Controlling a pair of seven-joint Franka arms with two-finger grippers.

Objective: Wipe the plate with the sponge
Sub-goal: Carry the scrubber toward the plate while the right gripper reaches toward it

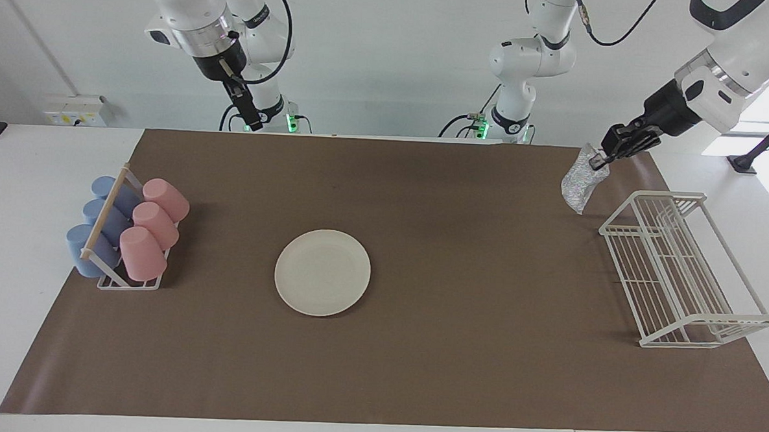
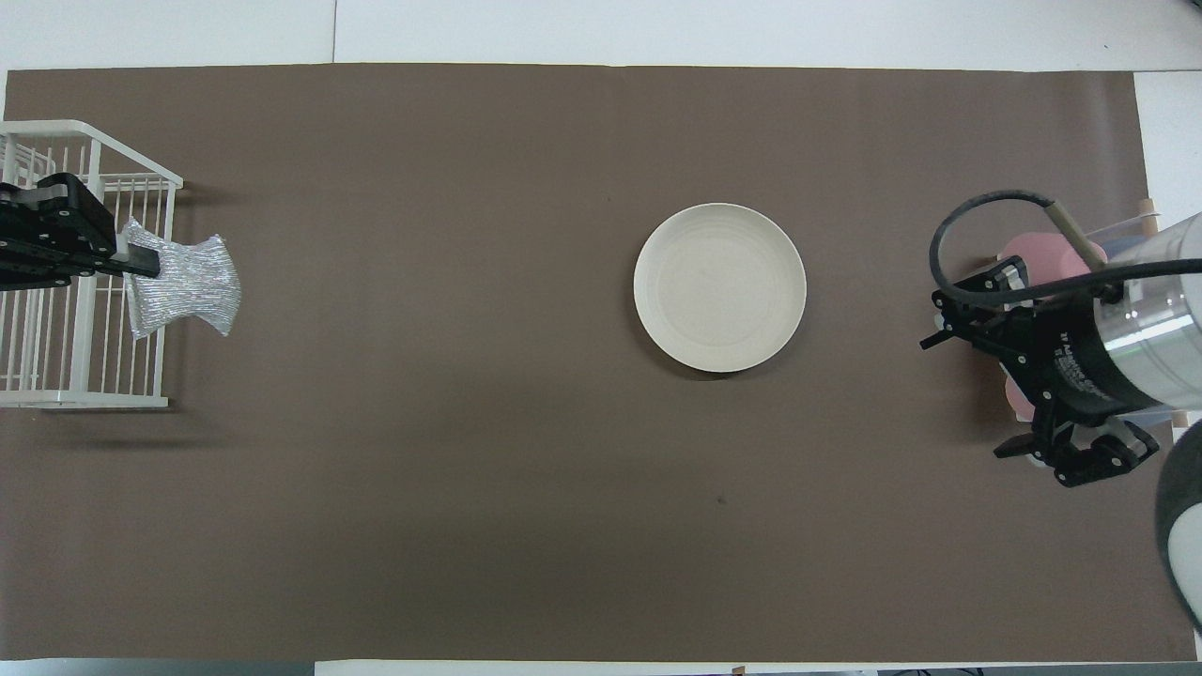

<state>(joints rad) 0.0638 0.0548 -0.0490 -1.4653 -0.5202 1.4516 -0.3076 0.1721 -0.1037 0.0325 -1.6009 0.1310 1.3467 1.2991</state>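
Brown matte worktop [image 1: 482, 350] carries a round cream plate [image 1: 322, 272], while the left tool [image 1: 600, 160] clamps a wrinkly, glittering silver sponge [image 1: 579, 183] over its edge; right tool [image 1: 251, 120] moves, fingers unreadable.

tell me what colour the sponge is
Silvery-grey with a metallic glitter; the sponge shows best in the overhead view.

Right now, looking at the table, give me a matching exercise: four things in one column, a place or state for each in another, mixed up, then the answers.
Things:
1. sponge
2. plate
3. pink cups
4. dish rack

Places or states:
A. bare, mid-mat
B. lying on their sides in a rack, at the right arm's end
C. hanging from the left claw
D. white wire, nothing in it, at the left arm's end

Pairs: 1-C, 2-A, 3-B, 4-D
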